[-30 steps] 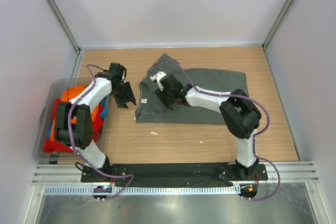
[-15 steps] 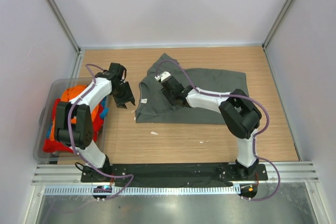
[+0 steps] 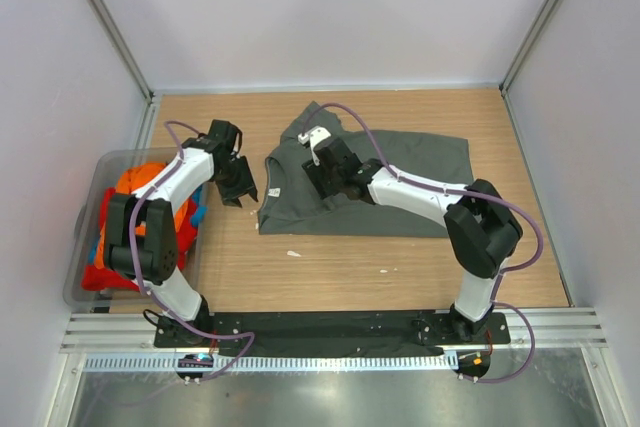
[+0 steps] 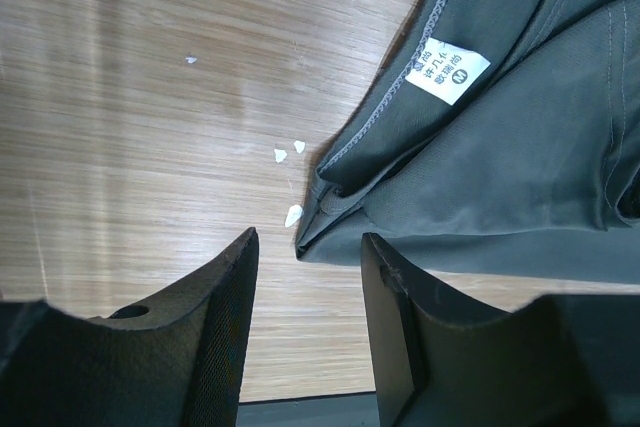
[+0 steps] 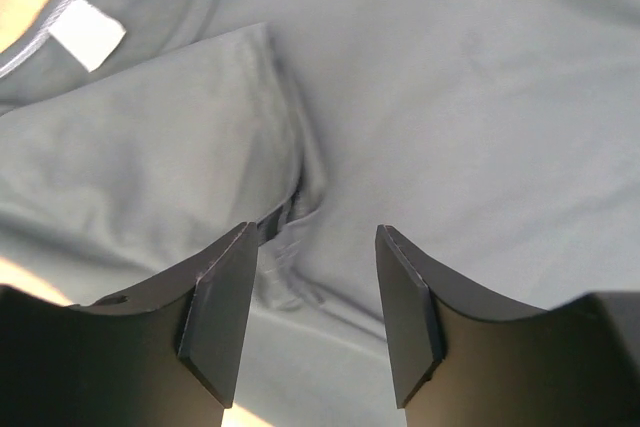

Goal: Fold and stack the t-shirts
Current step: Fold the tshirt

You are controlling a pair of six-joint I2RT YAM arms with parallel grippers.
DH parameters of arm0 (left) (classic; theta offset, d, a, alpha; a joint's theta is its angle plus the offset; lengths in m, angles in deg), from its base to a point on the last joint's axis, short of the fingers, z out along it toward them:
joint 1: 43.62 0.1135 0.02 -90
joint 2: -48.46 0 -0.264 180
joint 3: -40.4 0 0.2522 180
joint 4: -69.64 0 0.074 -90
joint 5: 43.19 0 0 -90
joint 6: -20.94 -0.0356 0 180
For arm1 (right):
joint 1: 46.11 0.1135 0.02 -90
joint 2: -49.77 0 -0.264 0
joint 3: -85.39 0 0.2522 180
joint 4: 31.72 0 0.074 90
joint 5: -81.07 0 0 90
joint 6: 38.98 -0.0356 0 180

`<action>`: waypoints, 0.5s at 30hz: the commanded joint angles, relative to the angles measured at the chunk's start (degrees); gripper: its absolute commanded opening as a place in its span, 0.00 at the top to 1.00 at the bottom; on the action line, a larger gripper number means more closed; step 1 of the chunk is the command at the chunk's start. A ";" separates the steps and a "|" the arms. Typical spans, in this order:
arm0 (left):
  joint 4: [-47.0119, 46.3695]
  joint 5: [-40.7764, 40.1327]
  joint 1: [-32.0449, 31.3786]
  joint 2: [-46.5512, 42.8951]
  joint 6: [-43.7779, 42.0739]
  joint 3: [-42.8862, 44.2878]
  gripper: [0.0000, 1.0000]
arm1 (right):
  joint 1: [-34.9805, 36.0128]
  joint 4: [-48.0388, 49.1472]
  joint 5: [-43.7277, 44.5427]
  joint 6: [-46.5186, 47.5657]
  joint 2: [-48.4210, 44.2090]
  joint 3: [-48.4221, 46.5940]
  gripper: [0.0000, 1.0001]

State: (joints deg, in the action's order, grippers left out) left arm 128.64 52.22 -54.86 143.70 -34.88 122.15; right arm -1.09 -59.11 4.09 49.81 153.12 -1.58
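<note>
A dark grey-green t-shirt [image 3: 400,187] lies spread on the wooden table, its left side folded in and its white neck label [image 4: 448,72] showing. My right gripper [image 3: 326,193] hovers open over the shirt's left part. In the right wrist view its jaws [image 5: 315,232] straddle a wrinkled fold of the cloth [image 5: 450,97] with nothing between them. My left gripper [image 3: 241,193] is open over bare wood just left of the shirt's edge. In the left wrist view a folded corner of the shirt [image 4: 520,147] lies just ahead of its fingertips [image 4: 307,237]. Orange [image 3: 140,182], red [image 3: 105,272] and blue [image 3: 198,213] t-shirts are heaped in the bin.
A translucent grey plastic bin [image 3: 85,237] stands at the table's left edge beside the left arm. Small white scraps [image 3: 293,253] lie on the wood in front of the shirt. Pale walls close in the table at the back and both sides.
My right gripper has risen a little over the shirt and that arm's elbow has swung right. The left arm has stayed put.
</note>
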 commanded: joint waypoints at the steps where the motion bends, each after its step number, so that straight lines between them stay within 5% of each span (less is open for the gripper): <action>1: -0.50 -0.49 -0.27 -0.49 -0.69 0.30 0.53 | 0.34 1.24 -5.54 -0.72 -1.49 1.58 0.43; 10: -0.23 -0.84 -0.62 -1.38 -0.95 0.57 0.52 | 0.34 0.80 -4.50 0.95 2.29 1.84 0.41; 15: -0.06 -1.28 -0.71 -1.37 -1.04 0.39 0.52 | 0.34 1.14 0.43 0.95 3.53 2.45 0.56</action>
State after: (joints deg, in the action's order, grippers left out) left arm 128.66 51.91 -55.35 143.70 -35.06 122.15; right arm -1.05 -59.42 1.05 50.51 156.77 0.43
